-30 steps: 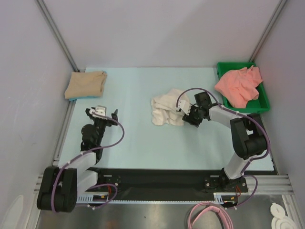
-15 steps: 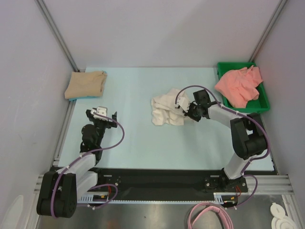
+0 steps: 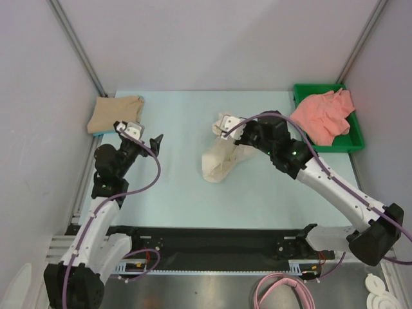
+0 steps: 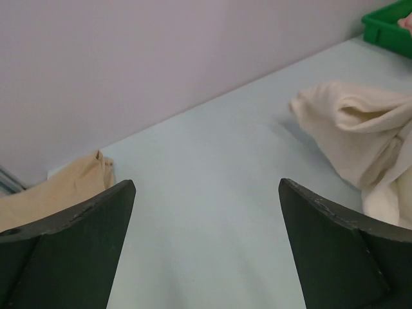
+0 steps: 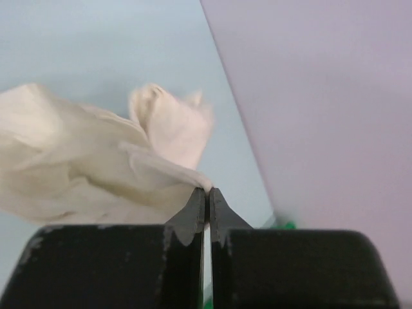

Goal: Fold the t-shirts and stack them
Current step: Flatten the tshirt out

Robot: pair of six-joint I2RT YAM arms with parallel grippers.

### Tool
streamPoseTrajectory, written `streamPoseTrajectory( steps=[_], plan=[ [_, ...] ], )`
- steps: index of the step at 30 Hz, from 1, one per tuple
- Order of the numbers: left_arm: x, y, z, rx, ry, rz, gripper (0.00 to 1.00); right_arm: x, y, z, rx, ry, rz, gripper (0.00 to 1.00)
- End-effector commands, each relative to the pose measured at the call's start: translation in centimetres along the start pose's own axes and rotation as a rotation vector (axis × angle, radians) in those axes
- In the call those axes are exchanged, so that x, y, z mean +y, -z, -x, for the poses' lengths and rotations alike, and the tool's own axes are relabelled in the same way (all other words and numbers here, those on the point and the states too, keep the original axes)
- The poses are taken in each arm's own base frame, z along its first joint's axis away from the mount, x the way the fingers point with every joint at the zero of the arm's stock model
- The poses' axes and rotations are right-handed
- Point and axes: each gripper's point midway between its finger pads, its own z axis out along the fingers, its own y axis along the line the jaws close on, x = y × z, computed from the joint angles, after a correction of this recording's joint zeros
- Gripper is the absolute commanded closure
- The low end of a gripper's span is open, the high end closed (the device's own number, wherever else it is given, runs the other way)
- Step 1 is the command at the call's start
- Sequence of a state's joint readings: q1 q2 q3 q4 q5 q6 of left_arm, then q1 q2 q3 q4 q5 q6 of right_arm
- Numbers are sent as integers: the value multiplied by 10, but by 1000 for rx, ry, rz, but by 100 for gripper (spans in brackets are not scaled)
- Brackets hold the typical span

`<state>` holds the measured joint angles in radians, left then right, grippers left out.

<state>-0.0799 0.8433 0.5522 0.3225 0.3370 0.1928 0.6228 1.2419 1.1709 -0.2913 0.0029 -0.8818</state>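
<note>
Right gripper: jaws clamped on edge of cream shirt; shirt bunched at mid-table.
Left gripper: jaws wide apart, empty, near tan shirt.
Tan shirt: folded, far-left corner.
Pink shirt: heaped in green tray, far right.

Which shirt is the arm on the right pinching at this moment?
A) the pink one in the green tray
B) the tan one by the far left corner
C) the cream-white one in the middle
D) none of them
C: the right gripper is shut on a fold of the cream-white shirt, seen plainly from its wrist camera.
</note>
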Motion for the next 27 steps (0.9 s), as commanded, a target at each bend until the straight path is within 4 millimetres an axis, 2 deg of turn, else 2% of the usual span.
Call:
streamPoseTrajectory(
  steps=[1,2,3,5,8,9,11,12,13,14,15,16,17,18,19,20,22,23,24,27],
  plan=[
    [-14,14,24,-9,-30,-89,0,-13,0,31,13,83,-70,100],
    [-16,17,31,-28,-37,-96,0,-22,4,55,-30,63,-79,100],
    [-18,22,40,-56,-47,-104,0,-23,5,61,-39,53,-74,100],
    [-24,25,45,-51,-32,-134,0,-27,6,73,-59,48,-70,100],
    [-43,23,34,12,-20,-237,1,-38,12,68,-37,38,-109,100],
    [-49,22,28,32,-19,-264,2,-41,14,55,-9,36,-121,100],
    [-61,17,10,88,-30,-311,2,-48,22,43,2,26,-152,100],
    [-65,14,5,103,-33,-323,2,-57,37,39,-7,15,-186,100],
    [-70,10,0,117,-42,-331,2,-55,38,20,21,0,-185,100],
    [-72,5,-1,128,-42,-340,3,-58,46,12,30,-15,-201,100],
    [-76,-3,-15,174,-26,-356,2,-69,62,1,39,-40,-244,100],
    [-78,-10,-20,194,-19,-349,2,-59,64,-16,64,-61,-220,100],
    [-79,-18,-25,218,-11,-352,2,-58,70,-25,78,-78,-223,100],
    [-80,-34,-32,262,6,-366,3,-54,73,-35,95,-91,-218,100],
    [-84,-40,-39,296,21,-383,5,-58,86,-44,103,-107,-242,100],
    [-85,-57,-48,337,40,-402,7,-46,85,-59,130,-122,-222,100],
    [-90,-71,-58,385,81,-424,9,-42,93,-70,144,-136,-232,100],
    [-92,-78,-63,404,101,-427,9,-36,93,-83,174,-152,-228,100],
    [-95,-91,-70,427,123,-450,11,-33,95,-89,184,-164,-229,100],
    [-106,-111,-86,478,148,-469,15,-22,97,-101,192,-216,-215,100]
  ],
)
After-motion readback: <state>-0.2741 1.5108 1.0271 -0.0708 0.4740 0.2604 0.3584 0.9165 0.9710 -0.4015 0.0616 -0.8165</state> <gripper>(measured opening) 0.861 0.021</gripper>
